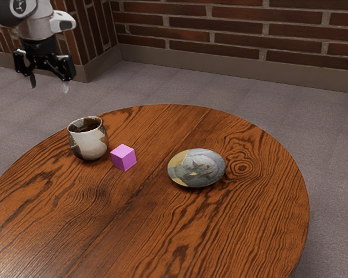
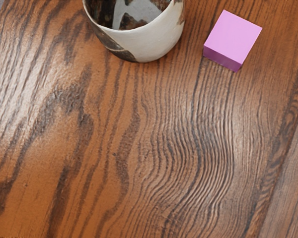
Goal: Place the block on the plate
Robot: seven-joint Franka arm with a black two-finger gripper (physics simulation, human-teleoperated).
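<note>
High at the exterior view's upper left, my gripper (image 1: pixel 49 84) hangs in the air with its two fingers spread wide and nothing between them. The pink-purple block (image 1: pixel 123 157) rests on the wooden table, right beside a mug, well below my hand. The same block (image 2: pixel 232 38) is in the wrist view, its top face and one side visible. Farther toward the exterior view's right lies the round plate (image 1: pixel 197 168), grey-blue with a tan patch, its surface bare.
A white and dark mug (image 1: pixel 89 139) stands on the round table (image 1: pixel 133 226), on the gripper's side of the block; the mug (image 2: pixel 154 43) is also close to the block in the wrist view. A brick wall (image 1: pixel 232 26) rises beyond the grey floor.
</note>
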